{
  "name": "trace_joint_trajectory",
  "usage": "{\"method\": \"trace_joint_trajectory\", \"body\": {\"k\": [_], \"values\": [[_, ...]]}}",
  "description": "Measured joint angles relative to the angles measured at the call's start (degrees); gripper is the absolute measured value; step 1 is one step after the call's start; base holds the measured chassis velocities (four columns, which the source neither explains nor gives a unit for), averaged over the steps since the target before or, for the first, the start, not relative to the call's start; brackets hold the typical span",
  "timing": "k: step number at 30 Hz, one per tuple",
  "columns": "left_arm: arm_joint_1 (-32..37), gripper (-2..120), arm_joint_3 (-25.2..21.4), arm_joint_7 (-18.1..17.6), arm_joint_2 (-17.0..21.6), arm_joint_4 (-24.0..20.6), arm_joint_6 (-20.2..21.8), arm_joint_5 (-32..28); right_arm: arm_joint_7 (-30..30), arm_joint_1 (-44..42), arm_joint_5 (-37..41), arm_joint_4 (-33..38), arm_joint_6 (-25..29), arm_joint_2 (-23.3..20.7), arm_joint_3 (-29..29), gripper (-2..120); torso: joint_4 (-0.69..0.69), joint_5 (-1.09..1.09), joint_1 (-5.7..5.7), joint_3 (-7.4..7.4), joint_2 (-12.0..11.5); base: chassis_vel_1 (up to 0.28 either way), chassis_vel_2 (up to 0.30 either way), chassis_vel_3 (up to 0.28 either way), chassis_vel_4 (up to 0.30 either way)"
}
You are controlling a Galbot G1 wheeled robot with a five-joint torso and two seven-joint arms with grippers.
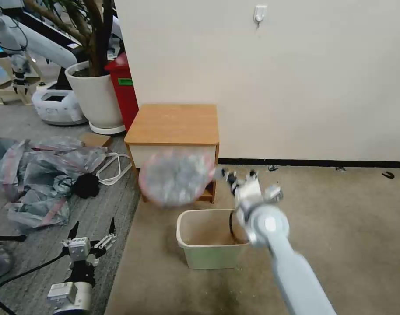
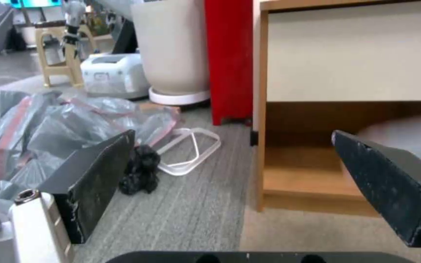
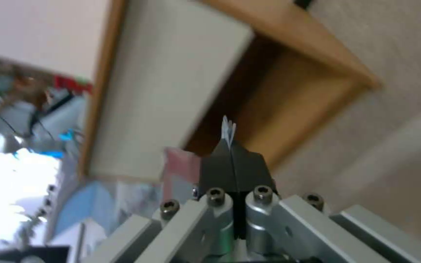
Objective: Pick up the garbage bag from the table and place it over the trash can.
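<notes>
The garbage bag (image 1: 176, 175), crinkled grey plastic with a pink-red edge, hangs blurred in the air before the table's cream drawer front and above the trash can (image 1: 182, 229). My right gripper (image 1: 226, 175) holds it by its right edge. In the right wrist view that gripper (image 3: 230, 146) is shut, with a sliver of plastic sticking out between the tips and the bag (image 3: 176, 171) trailing beside the fingers. The table (image 1: 173, 124) has a bare top. My left gripper (image 1: 92, 236) is low at the left, open and holding nothing; its black fingers (image 2: 93, 175) frame the grey floor and the table's left edge.
A heap of similar grey-pink bags (image 1: 42, 175) lies on the floor at the left, with a black bundle (image 1: 86, 186) and a white cord loop (image 1: 114, 168). A white plant pot (image 1: 97, 98) and a red bin (image 1: 123, 87) stand behind the table. Beige carpet lies right of the can.
</notes>
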Motion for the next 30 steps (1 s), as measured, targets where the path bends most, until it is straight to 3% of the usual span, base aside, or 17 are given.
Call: {"method": "trace_joint_trajectory", "body": {"k": [3,21,30], "values": [[-0.3,100,0.2,0.0,0.0,0.2,-0.1,0.0,-0.1,-5.1,-5.1,1.4,1.3,-0.9,-2.6,0,0.0,0.0,0.0,0.0,0.0,0.0,0.0,0.0,0.0],[-1.3,100,1.3,0.0,0.3,0.8,-0.4,0.0,-2.7,-9.8,-20.8,-0.9,4.7,-3.8,-4.5,2,0.01,0.0,0.0,0.01,0.0,0.0,0.0,0.0,0.0],[-1.2,100,1.6,0.0,0.4,0.9,-0.6,0.1,-3.0,-10.6,-23.3,0.8,4.7,-4.5,-5.3,34,0.01,0.0,0.0,0.01,0.0,0.0,0.0,0.0,0.0]]}}
